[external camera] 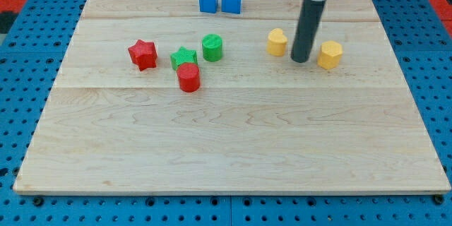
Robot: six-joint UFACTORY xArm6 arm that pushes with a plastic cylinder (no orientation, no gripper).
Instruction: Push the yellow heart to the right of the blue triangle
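Note:
My tip (301, 60) rests on the board between two yellow blocks. The yellow heart (277, 42) lies just to its left with a small gap. A yellow hexagon-like block (329, 54) lies just to its right. The blue triangle (231, 1) sits near the board's top edge, up and to the left of the heart, touching or almost touching a blue cube (207, 0) on its left. The dark rod comes down from the view's top.
A red star (143, 54), a green star (183, 58), a green cylinder (212, 46) and a red cylinder (188, 78) cluster left of centre. The wooden board (226, 148) lies on a blue pegboard.

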